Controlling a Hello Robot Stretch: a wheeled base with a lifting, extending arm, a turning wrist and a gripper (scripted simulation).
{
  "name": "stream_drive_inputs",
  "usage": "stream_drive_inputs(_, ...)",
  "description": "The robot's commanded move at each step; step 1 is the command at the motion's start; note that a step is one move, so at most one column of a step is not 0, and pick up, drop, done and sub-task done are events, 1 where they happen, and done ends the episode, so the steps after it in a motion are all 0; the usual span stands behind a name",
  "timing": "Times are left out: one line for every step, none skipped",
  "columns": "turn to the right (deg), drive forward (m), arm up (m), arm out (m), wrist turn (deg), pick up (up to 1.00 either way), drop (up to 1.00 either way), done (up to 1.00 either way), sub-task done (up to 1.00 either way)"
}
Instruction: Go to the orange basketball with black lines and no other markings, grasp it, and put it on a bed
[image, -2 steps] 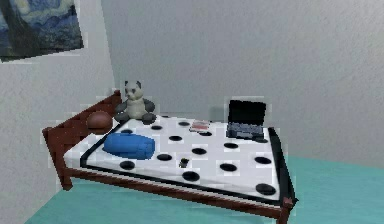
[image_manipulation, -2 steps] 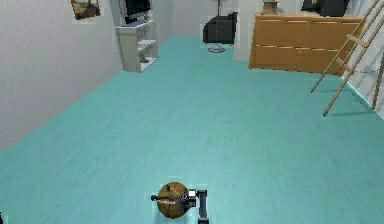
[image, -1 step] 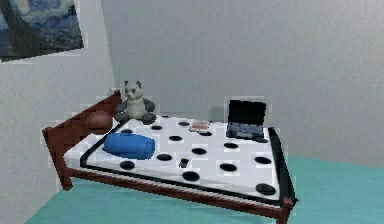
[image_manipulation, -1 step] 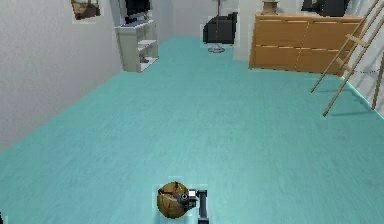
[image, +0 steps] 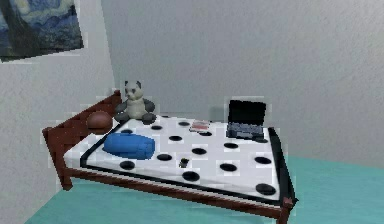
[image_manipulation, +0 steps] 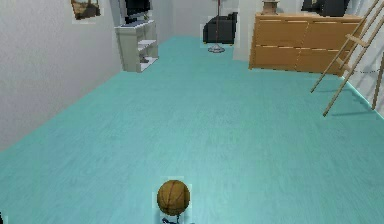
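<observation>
In the arm side view, the basketball (image_manipulation: 173, 195), orange-brown with dark lines, is seen at six o'clock, close to the bottom edge, with teal floor (image_manipulation: 200, 120) around it. Whether it rests on the floor cannot be told. A small dark shape just below it cannot be made out. The state of the gripper, apart or together, cannot be told. A white shelf unit (image_manipulation: 138, 45) is placed at eleven o'clock against the wall. A wooden dresser (image_manipulation: 295, 42) is set at one o'clock, and a ladder (image_manipulation: 350, 55) is leaned at two o'clock.

In the forward view, the bed (image: 215, 150) is seen at the centre, framed in dark wood and covered in white with black spots. A toy panda (image: 135, 100) is seated at eleven o'clock on the bed, with a second brownish ball (image: 98, 121) just beside it toward nine o'clock. A blue pillow (image: 130, 146) is laid below the panda. A laptop (image: 246, 118) is stood at two o'clock on the cover. A painting (image: 40, 25) is hung at ten o'clock on the wall.
</observation>
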Motion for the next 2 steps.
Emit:
stream_drive_inputs(0.0, 0.0, 0.0, 0.0, 0.0, 1.0, 0.0, 0.0, 0.0)
stream_drive_inputs(0.0, 0.0, 0.1, 0.0, 0.0, 0.0, 0.0, 0.0, 0.0)
